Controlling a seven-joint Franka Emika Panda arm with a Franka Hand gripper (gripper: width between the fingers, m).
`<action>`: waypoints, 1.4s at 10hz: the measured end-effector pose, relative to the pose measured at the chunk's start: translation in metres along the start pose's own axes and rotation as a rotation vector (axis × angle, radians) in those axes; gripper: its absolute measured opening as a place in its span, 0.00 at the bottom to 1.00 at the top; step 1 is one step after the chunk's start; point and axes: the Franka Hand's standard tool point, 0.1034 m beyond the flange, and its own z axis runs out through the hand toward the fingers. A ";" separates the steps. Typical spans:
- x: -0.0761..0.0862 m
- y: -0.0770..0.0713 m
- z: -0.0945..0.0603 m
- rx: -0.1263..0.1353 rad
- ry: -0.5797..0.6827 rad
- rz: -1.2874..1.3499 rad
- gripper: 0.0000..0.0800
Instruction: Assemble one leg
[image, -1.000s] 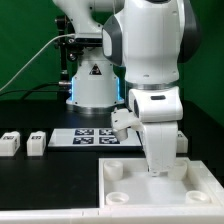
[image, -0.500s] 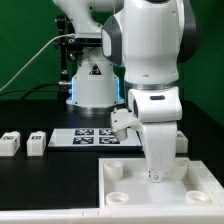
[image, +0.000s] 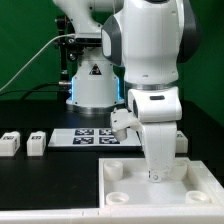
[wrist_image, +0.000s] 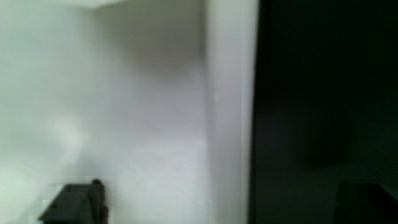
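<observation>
The arm reaches straight down onto the large white slab (image: 192, 186) at the exterior view's lower right. My gripper (image: 154, 176) sits low on the slab's surface, and the hand hides what lies under it. In the wrist view my gripper (wrist_image: 222, 205) is open, its dark fingertips (wrist_image: 75, 203) wide apart over a blurred white surface that ends at a dark edge. I cannot tell whether anything stands between them. Two legs (image: 10, 143) (image: 37, 141), small white tagged blocks, lie on the black table at the exterior view's left. Another leg (image: 184, 139) lies just behind the arm.
The marker board (image: 95, 136) lies flat behind the slab, in front of the robot's base (image: 92, 85). Round sockets (image: 114, 170) mark the slab's corners at the exterior view's lower right. A green wall stands at the back.
The fingers have spread apart at the slab; the arm itself has stayed in place. The loose legs have not moved.
</observation>
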 end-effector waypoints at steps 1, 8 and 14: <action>0.001 0.001 -0.008 -0.002 -0.004 0.016 0.81; 0.052 -0.016 -0.050 -0.031 -0.008 0.616 0.81; 0.085 -0.025 -0.051 -0.007 0.029 1.279 0.81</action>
